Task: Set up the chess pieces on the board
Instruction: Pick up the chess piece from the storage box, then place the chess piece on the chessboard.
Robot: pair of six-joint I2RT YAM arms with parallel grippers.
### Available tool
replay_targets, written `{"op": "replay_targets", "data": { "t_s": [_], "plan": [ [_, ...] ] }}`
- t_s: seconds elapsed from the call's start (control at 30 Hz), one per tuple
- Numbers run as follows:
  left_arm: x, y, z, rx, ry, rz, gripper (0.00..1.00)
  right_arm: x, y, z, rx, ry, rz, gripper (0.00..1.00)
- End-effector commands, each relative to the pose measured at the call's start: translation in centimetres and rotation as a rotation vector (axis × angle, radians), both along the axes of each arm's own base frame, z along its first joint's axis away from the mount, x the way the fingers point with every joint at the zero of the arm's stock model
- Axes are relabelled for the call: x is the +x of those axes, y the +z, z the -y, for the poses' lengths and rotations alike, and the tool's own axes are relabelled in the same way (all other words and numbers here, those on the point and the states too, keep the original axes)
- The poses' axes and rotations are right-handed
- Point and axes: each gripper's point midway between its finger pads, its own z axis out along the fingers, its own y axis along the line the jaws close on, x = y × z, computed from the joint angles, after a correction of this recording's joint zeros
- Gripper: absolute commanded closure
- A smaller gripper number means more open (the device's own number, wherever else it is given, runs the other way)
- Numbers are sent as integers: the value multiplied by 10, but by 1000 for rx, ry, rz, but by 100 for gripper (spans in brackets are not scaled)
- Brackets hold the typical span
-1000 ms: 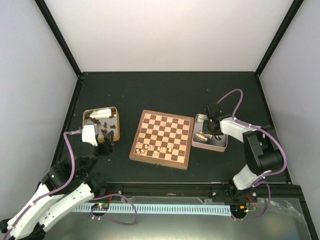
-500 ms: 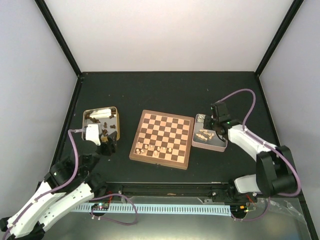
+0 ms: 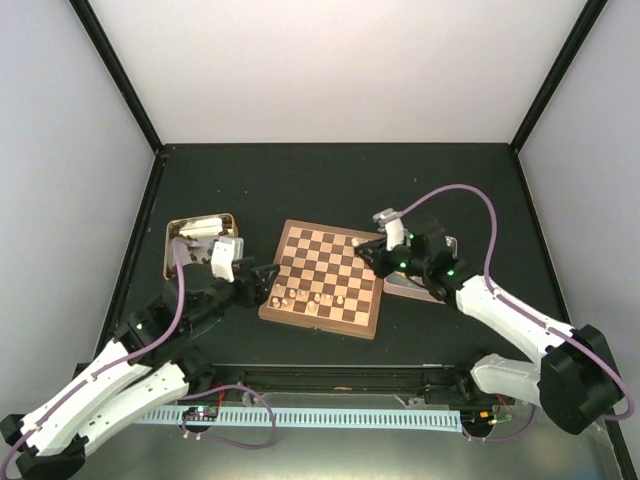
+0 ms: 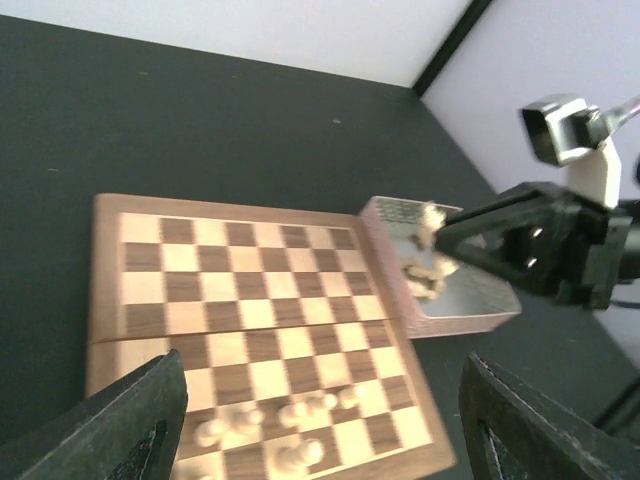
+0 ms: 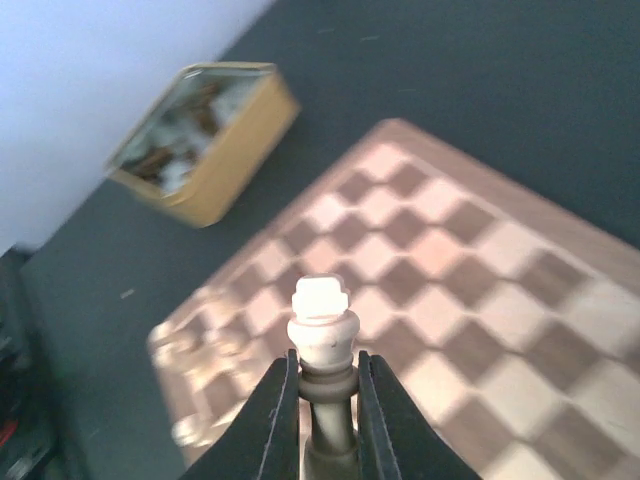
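Top view looks down on the board [image 3: 322, 278] from above and behind. Left wrist faces across it from its left; right wrist, nearer, from its right.

A dark, matte table [image 3: 330, 180] carries three things. A square wooden chessboard [image 3: 335, 262] lies near the middle, turned slightly askew to the table's edges. A gold-coloured tin [image 3: 169, 245] sits on the table to the chessboard's left, close to the table's left edge. A pinkish tin [image 4: 462, 324] rests just beside the chessboard's right side.
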Motion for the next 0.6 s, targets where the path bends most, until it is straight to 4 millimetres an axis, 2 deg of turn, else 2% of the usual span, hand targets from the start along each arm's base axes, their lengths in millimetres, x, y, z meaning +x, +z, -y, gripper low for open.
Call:
{"op": "replay_targets", "data": {
  "t_s": [0.0,0.1,0.23,0.4,0.57],
  "plan": [
    [-5,31,35,-183,-137,8,24,-48,39,-62,100,328,149,93],
    [-4,37,45,-233,-162,-2,23,-67,47,-86,100,428,204,93],
    [0,33,54,-254,-170,-58,23,-77,56,-108,78,485,257,92],
    [4,20,67,-256,-180,-144,26,-85,62,-125,63,521,288,91],
    [7,4,72,-274,-167,-206,38,-90,63,-136,72,542,288,92]
  ]
}}
